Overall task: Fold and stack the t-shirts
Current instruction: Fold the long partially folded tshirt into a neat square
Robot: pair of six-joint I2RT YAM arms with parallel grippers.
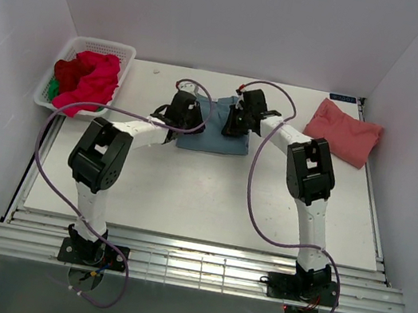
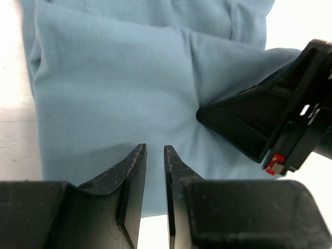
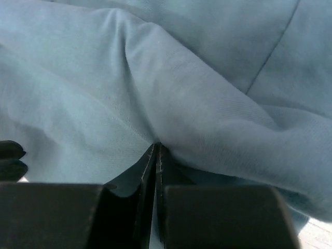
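A folded teal-blue t-shirt [image 1: 214, 137] [image 2: 114, 88] [image 3: 207, 78] lies at the middle back of the table. My left gripper [image 1: 192, 118] [image 2: 155, 150] hovers over its left part with the jaws slightly parted and nothing between them. At the shirt's right part my right gripper [image 1: 235, 121] [image 3: 156, 146] is shut, with a fold of the cloth pinched and puckered at its tips. The left wrist view shows the same right gripper [image 2: 199, 115] with creases running to its tip. A salmon-pink t-shirt [image 1: 344, 132] lies folded at the back right.
A white lattice basket [image 1: 83, 46] at the back left holds a bright red t-shirt [image 1: 89, 79] and a bit of green cloth [image 1: 53, 86]. White walls close in the table on three sides. Both arms reach in from the near edge.
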